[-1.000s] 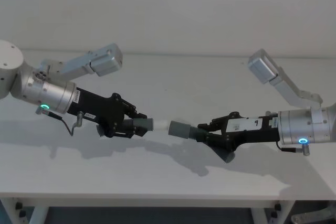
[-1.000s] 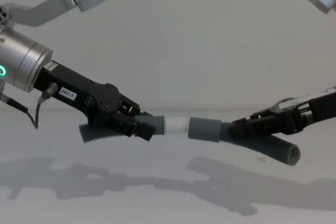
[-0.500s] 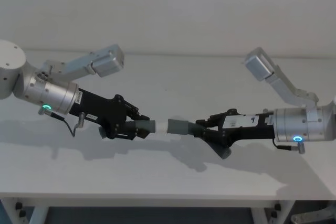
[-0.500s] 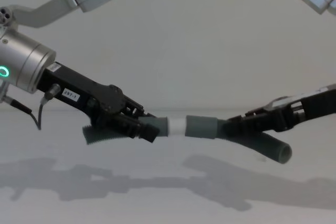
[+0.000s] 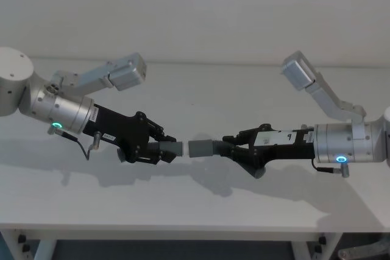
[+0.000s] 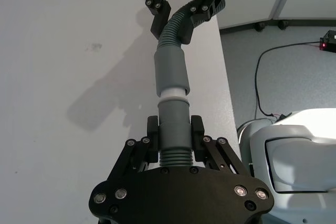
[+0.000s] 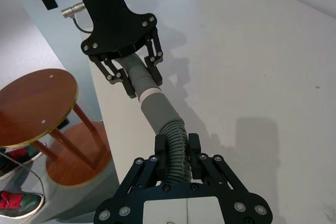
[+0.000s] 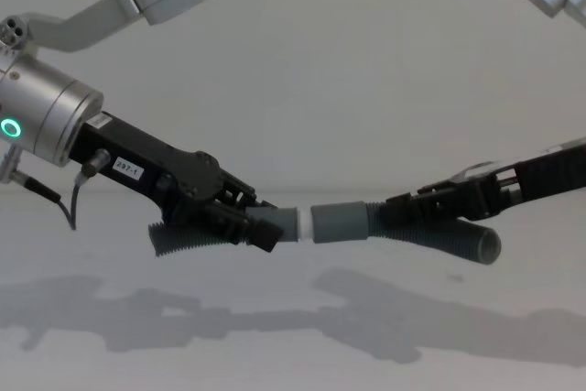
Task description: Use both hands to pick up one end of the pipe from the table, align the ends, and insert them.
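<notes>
Above the white matte bench (image 5: 201, 211), left gripper (image 5: 159, 149) and right gripper (image 5: 234, 148) jaws pinch 2 dark grey ribbed hose pieces (image 8: 192, 237) (image 8: 439, 231), whitish tip (image 6: 172, 93) nearly inside the wider smooth cuff (image 6: 169, 71).

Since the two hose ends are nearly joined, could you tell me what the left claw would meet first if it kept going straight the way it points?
The left claw, shut on its hose piece, points at the wider grey cuff of the hose held by the right claw. Its whitish tip is already partly in, so that cuff would likely stop it first.

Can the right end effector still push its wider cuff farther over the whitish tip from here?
Probably yes. The right end effector holds its hose with the wider cuff in line with the whitish tip, held by the left end effector; nothing sits between them.
</notes>
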